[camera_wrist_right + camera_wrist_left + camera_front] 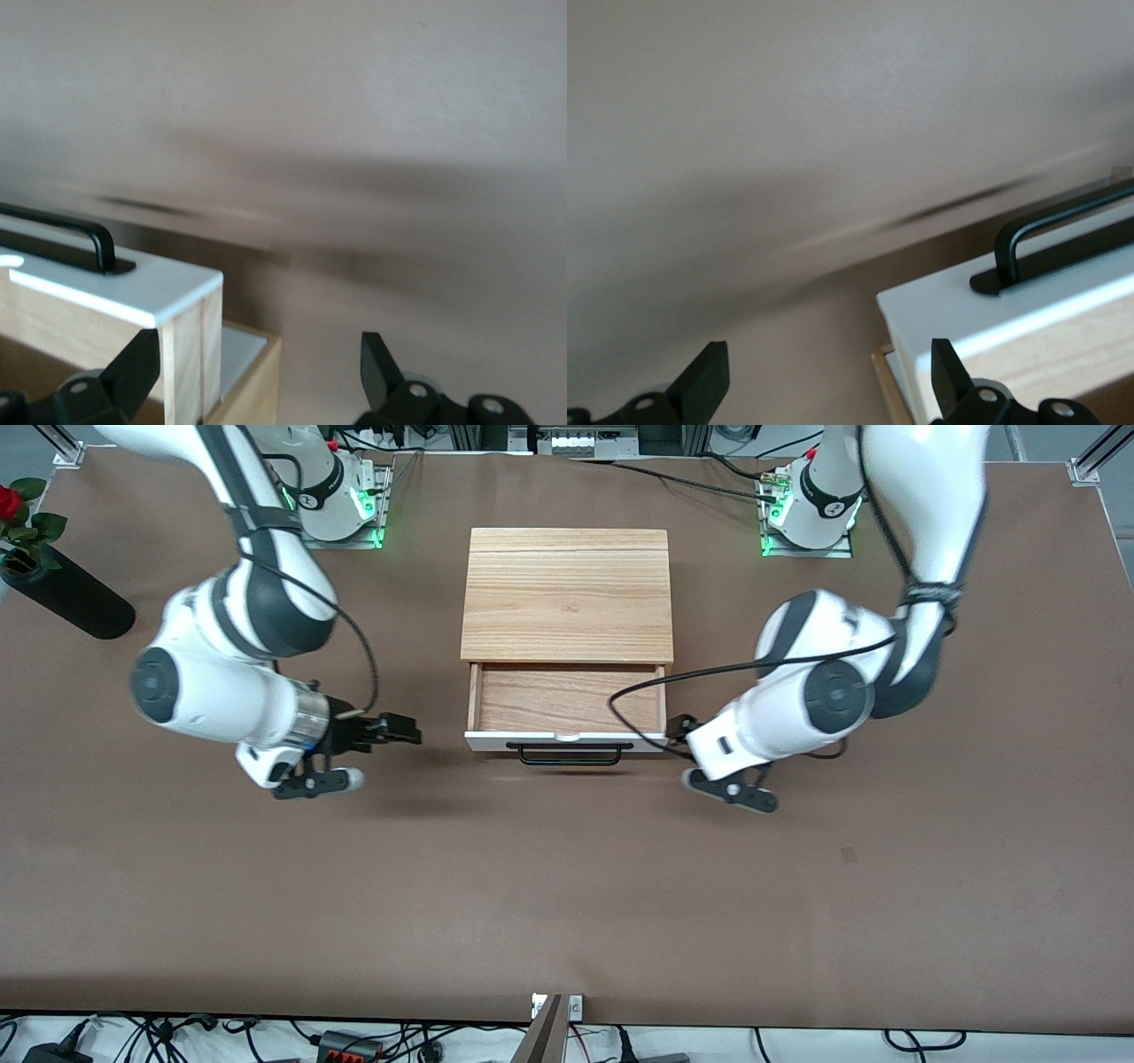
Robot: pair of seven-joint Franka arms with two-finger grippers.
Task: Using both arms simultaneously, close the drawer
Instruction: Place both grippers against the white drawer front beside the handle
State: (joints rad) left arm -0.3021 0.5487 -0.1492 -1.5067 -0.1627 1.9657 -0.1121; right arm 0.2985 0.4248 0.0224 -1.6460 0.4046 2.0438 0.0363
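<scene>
While wood-grain drawer [567, 707] stands open, left pincer [824, 376] and right pincer [257, 367] spread at white front corners.

The left gripper [824, 381], fingers [704, 379] apart, sits by the drawer [966, 305] corner with its black handle [1063, 232], above the desk [788, 133].

I can read no text, label, brand, number or sign anywhere here, on my arms or on anything around them.

One drawer [567, 713] in one cabinet [567, 593], two arms, two grippers, one black vase [66, 598], one rose [9, 503].
</scene>
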